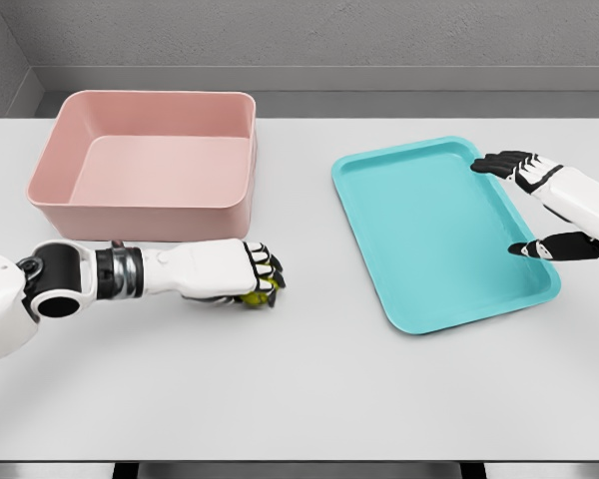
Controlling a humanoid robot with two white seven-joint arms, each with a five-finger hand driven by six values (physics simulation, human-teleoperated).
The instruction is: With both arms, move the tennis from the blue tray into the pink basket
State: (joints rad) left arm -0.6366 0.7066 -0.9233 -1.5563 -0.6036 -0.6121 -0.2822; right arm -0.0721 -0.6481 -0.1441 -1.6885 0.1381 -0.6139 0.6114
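Left hand: fingers curled down around the ball, palm facing the desk. Only a sliver of yellow-green shows under the black fingertips; most of the ball is hidden by the hand. Whether the ball touches the desk or is lifted just clear of it cannot be told from this view. The hand and ball sit in front of the basket, near its front right corner but outside it, apart from the wall. Left forearm runs nearly level across the desk from the lower left edge, wrist and black joint near the basket's front left corner.

Right hand: fingers spread and holding nothing. Upper fingers reach over the far right corner of the tray; thumb points left over the tray's right rim lower down. Whether the fingers touch the rim cannot be told. Right arm enters from the right edge.

Tray: blue-green, rectangular, raised rim, lying flat and turned at a slant on the right half of the desk. Nothing lies in it.

Basket: pink, rectangular, open top, on the far left of the desk, well apart from the tray. Its inside shows bare.

Desk: pale grey, flat; grey wall behind.
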